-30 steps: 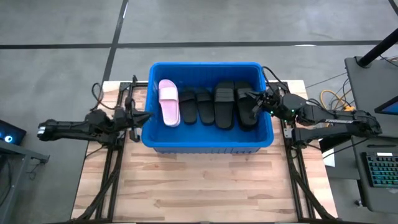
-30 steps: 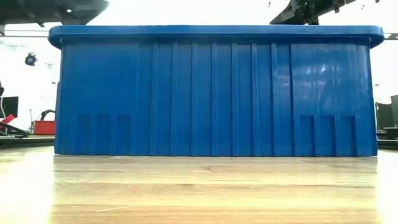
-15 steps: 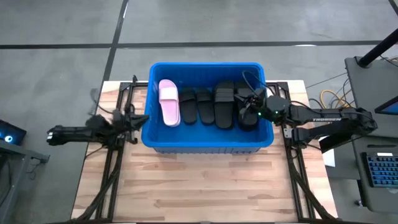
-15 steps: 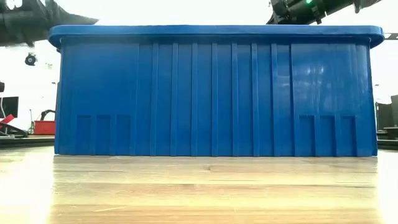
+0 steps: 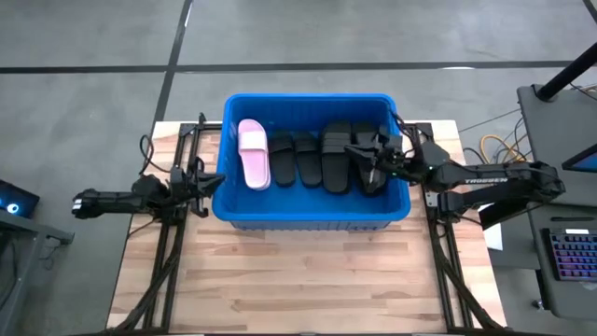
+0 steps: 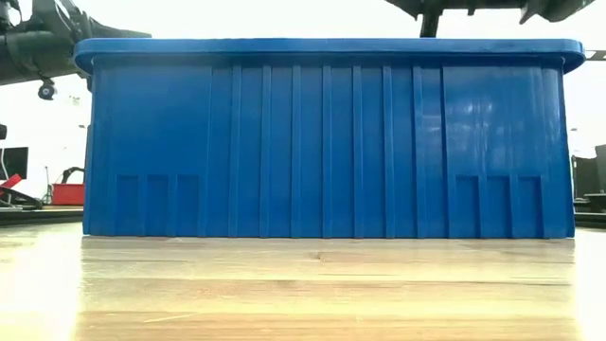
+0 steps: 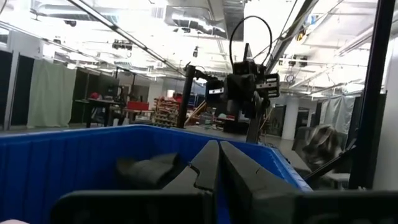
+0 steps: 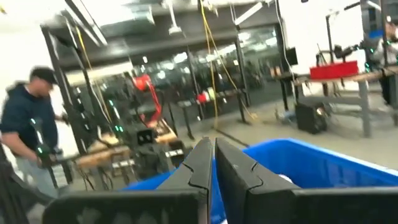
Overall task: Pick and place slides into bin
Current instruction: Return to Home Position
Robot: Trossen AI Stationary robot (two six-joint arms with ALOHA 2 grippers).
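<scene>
The blue bin [image 5: 308, 217] stands on the far half of the wooden table and fills the low view [image 6: 322, 142]. Inside it lie a pale pink slide [image 5: 253, 152] at the left and several black slides [image 5: 322, 159] side by side to the right, soles down on the bin's floor. My right gripper [image 5: 362, 151] is shut and empty above the rightmost black slide [image 5: 373, 175]; its wrist view [image 8: 211, 162] looks level over the bin's rim. My left gripper [image 5: 210, 177] is shut and empty just outside the bin's left wall, pointing at it [image 7: 218, 168].
Black metal arm stands [image 5: 177, 233] [image 5: 438, 233] flank the bin on both sides. Bare wooden table [image 5: 298, 280] lies in front of the bin. A desk with a keyboard [image 5: 571, 254] stands off the table's right. A person [image 8: 31, 130] stands in the room beyond.
My left arm has drawn back a little toward the table's left edge and sunk lower beside the bin's left wall. My right gripper has stayed over the bin's right end, reaching slightly farther toward the left and rising. The slides have not moved.
</scene>
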